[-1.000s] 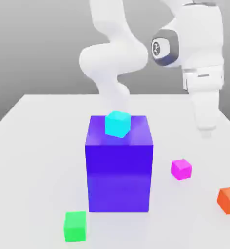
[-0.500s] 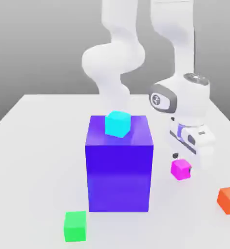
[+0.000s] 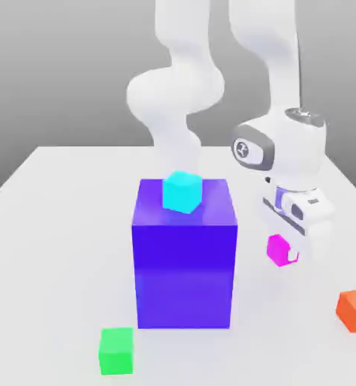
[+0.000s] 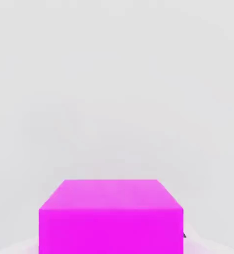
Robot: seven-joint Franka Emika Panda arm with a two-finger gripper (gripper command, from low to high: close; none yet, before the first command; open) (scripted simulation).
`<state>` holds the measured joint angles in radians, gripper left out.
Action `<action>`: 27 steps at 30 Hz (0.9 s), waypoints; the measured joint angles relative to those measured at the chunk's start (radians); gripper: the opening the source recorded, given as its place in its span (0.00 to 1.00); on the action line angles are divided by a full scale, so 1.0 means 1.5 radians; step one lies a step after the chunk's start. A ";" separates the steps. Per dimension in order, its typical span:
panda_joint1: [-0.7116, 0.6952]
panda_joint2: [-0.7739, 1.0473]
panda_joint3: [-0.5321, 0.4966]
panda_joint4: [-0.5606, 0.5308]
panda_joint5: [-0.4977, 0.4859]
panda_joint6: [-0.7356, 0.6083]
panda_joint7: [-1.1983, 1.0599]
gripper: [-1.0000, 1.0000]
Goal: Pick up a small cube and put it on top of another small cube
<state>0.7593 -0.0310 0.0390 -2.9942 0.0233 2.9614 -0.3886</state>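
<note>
White Franka Panda arm (image 3: pixel 177 90), smooth rounded links, in frame as two columns in exterior view. Column on the exterior view's left: upright, bulging joint at mid-height, both neighbouring links narrower. Top runs out of frame. Other column, on the exterior view's right: white forearm (image 3: pixel 283 75), coming down from the top edge, tapering towards the wrist. White wrist housing (image 3: pixel 283 147) below it: dark-ringed round cap facing out to the exterior view's left, dark detail on top. White two-finger gripper (image 3: pixel 283 250) under the wrist, pointing down, hand body slanted in view. Fingers closed in a grip, loaded.
</note>
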 joint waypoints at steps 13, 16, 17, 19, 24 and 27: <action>-0.196 0.082 -0.102 0.262 -0.013 -0.158 0.068 0.00; -0.238 0.113 -0.142 0.333 -0.001 -0.195 0.090 0.00; -0.255 0.121 -0.161 0.353 0.004 -0.207 0.104 0.00; -0.284 0.126 -0.199 0.371 0.012 -0.223 0.143 0.00; -0.334 0.098 -0.267 0.335 0.021 -0.231 0.254 0.00; -0.365 0.087 -0.295 0.309 0.035 -0.225 0.306 0.00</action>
<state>0.2122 0.0998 -0.4041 -2.5305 0.0751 2.6233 0.0703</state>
